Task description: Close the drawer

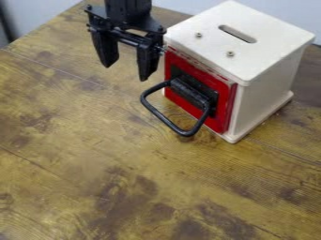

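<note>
In the upper right of the frame we see a pale wooden casing [245,56] that stands on the desk [88,169], with a slot on its top face. The drawer [201,89] sits in the left face of this casing: its red front shows around a black plate, and it seems almost flush with the casing, though we cannot tell if it is fully in. A big black wire handle [170,108] sticks out from the plate and reaches down and to the left, and it is held up above the desk. The gripper [126,58] is in the upper middle of the frame, just to the left of the casing and above the handle. It is black and points down, its two fingers are clearly apart, and between them we see only the desk, so it holds nothing. The right finger [146,62] is just beside the left edge of the drawer front; we cannot tell if they touch. The desk has a worn brown wood pattern, and at the upper left corner its edge is visible.
</note>
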Robot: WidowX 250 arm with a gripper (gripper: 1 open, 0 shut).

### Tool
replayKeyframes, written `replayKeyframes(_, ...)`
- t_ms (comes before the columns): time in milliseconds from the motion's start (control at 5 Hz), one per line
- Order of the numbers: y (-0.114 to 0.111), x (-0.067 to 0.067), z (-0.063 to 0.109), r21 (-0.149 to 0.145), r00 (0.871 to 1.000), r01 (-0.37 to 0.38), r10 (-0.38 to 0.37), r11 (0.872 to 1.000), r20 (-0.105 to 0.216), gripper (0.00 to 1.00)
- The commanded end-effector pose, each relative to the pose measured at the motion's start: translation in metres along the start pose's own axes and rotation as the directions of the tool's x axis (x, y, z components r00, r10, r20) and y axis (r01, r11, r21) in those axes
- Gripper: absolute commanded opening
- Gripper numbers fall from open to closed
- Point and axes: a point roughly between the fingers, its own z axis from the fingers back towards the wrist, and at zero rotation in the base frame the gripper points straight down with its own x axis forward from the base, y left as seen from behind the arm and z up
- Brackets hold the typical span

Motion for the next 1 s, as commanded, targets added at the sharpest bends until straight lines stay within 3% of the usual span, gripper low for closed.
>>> replayKeyframes(0,-0.0073,0.0074,0.0222,0.009,0.997,0.012,-0.013,1.0,0.077,1.0)
replayKeyframes(400,-0.0009,0.0158,0.0219,0.014,0.993,-0.088,0.086,0.996,0.08,1.0)
replayKeyframes(800,-0.0021,0.0147,0.0189,0.012,0.991,-0.119,0.118,0.993,0.066,1.0)
